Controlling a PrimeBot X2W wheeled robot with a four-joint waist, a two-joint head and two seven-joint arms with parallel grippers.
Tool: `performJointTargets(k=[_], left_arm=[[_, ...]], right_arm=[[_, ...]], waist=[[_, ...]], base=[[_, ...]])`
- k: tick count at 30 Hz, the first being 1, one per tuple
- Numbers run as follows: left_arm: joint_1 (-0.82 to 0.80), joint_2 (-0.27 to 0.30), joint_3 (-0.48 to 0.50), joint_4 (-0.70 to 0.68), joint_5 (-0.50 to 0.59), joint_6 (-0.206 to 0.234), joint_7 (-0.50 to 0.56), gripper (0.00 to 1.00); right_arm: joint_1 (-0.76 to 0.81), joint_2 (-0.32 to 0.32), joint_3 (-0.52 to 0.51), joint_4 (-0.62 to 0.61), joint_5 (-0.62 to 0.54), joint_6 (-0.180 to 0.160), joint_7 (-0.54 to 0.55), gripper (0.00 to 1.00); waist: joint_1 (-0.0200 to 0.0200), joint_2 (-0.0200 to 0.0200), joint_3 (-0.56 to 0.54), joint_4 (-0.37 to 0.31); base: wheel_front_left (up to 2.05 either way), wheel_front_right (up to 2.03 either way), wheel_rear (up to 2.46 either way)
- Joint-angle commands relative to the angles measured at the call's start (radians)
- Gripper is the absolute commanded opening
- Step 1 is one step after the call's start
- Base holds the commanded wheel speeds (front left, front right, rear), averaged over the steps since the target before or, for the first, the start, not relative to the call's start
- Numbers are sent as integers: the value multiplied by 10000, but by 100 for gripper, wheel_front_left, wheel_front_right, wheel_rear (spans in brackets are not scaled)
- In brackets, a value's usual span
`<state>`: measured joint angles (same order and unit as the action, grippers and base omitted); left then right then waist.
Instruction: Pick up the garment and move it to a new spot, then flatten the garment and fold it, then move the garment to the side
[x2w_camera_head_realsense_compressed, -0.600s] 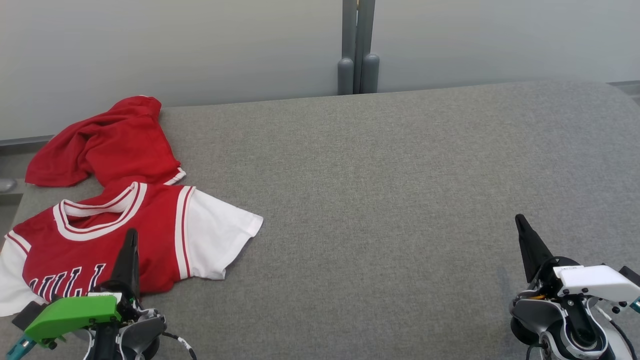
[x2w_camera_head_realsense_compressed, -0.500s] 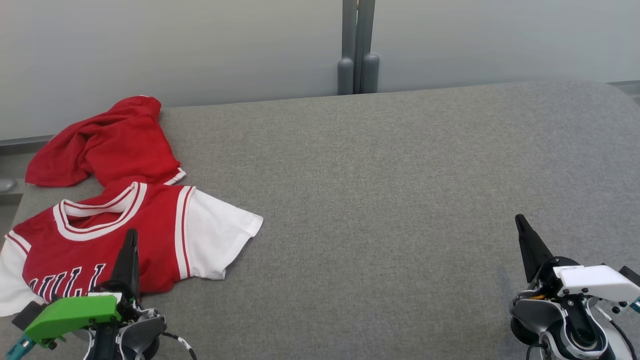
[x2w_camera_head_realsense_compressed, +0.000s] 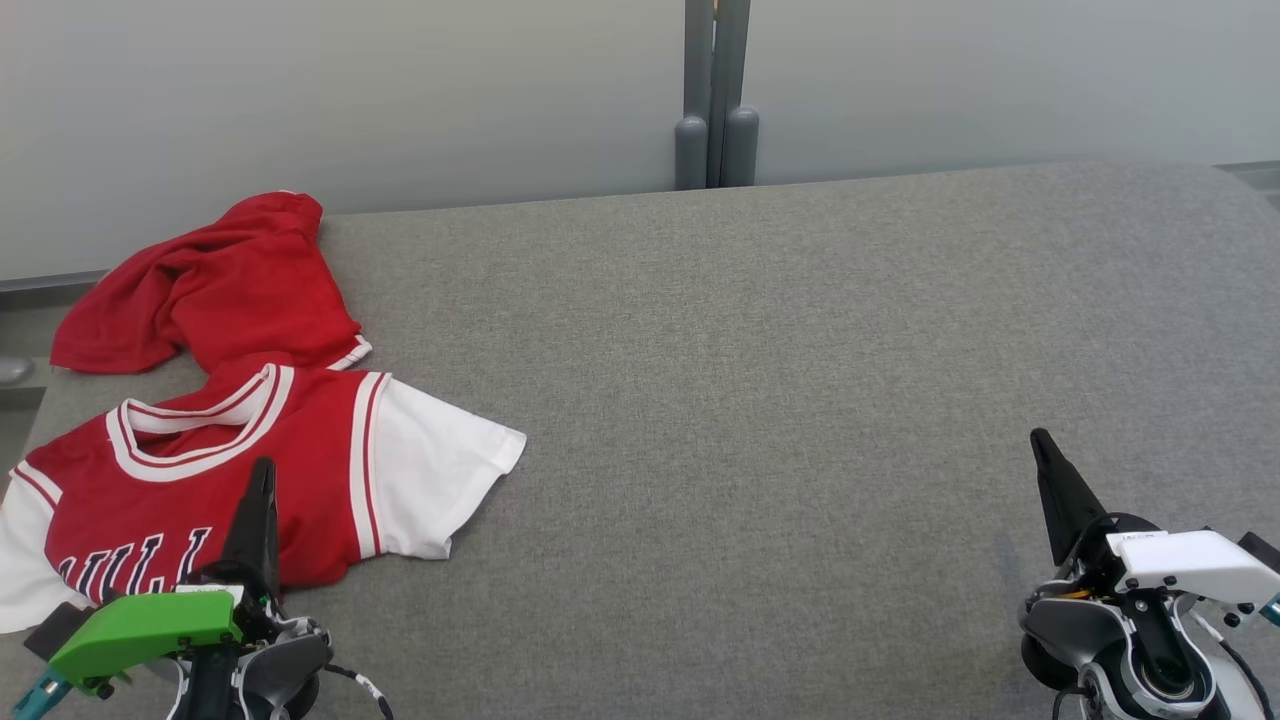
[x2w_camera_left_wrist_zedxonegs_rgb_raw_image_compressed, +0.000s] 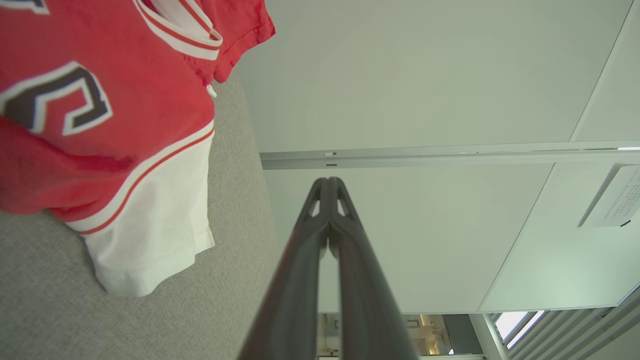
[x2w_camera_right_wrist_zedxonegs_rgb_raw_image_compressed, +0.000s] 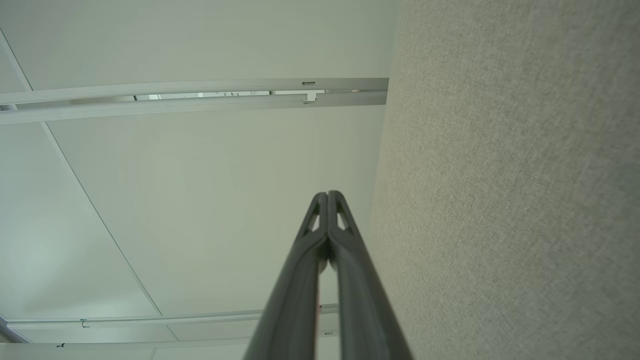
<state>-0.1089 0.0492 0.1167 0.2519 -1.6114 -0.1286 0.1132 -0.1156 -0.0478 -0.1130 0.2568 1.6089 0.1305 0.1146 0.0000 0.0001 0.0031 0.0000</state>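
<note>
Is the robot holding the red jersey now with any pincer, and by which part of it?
Nothing is held. The left pincer and the right pincer are both shut on nothing; the jersey lies on the grey surface.

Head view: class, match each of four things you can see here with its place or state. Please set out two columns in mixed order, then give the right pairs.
Column A
1. jersey
2. left gripper
3. right gripper
4. post

Column B
a. upright, behind the grey surface
b. lower right, shut, holding nothing
c. crumpled at the left, red and white
d. lower left, shut, in front of the jersey

Pairs: 1-c, 2-d, 3-b, 4-a
</note>
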Motion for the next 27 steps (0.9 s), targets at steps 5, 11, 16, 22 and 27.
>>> performJointTargets(k=[5,11,16,22,27], left_arm=[[-138,11,-1,-43,-11,-45,17,0],[217,-41,-61,196,11,25,-44,100],[325,-33,-217,85,78,21,-204,100],[407,78,-476,51,456,16,-551,100],[392,223,-733,153,1154,12,-860,100]], right_arm=[[-108,-54,12,-27,59,5,50,0],[209,68,53,182,-20,-4,-84,100],[280,46,236,93,-227,-3,-352,100],[307,-3,319,3,-1167,-3,-652,100],[327,23,265,-242,-2558,-2,-879,100]], waist=[[0,-1,0,0],[0,-1,2,1],[0,-1,5,-1],[0,-1,6,-11],[0,-1,1,-14]], base=[[0,0,0],[0,0,0],[0,0,0],[0,0,0],[0,0,0]])
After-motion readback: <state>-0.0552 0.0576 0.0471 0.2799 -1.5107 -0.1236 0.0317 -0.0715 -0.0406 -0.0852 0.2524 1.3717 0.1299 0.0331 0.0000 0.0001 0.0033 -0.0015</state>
